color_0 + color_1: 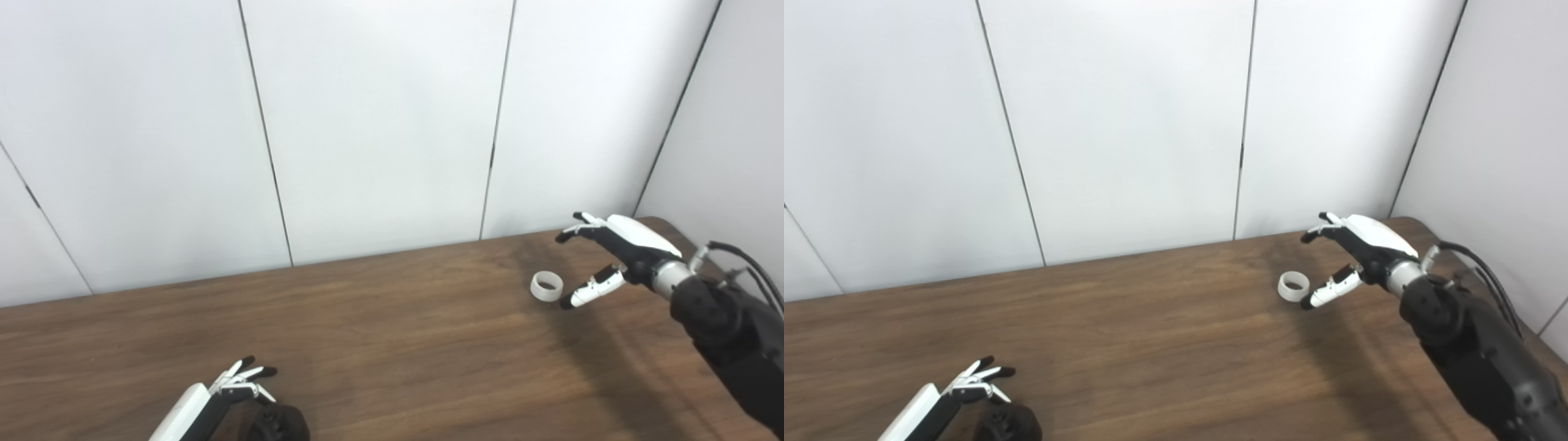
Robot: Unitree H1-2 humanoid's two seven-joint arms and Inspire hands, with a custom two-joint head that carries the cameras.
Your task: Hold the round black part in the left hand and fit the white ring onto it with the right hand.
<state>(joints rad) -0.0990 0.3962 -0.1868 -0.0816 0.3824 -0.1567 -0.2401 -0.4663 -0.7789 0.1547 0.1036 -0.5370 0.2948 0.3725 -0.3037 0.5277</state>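
A small white ring [546, 286] lies flat on the brown table [392, 343] toward the far right. My right hand [603, 257] hovers just right of it, open, with the thumb low beside the ring and the fingers spread above; this hand holds nothing. The round black part [278, 424] is held up in my left hand, bottom left, partly cut off by the picture. My left hand [236, 383] is part shut around the part, holding it.
White wall panels [380, 122] stand close behind the table's far edge. A side wall [735, 122] closes in on the right by the rounded table corner [664, 223]. Black cables [744, 269] trail from my right forearm.
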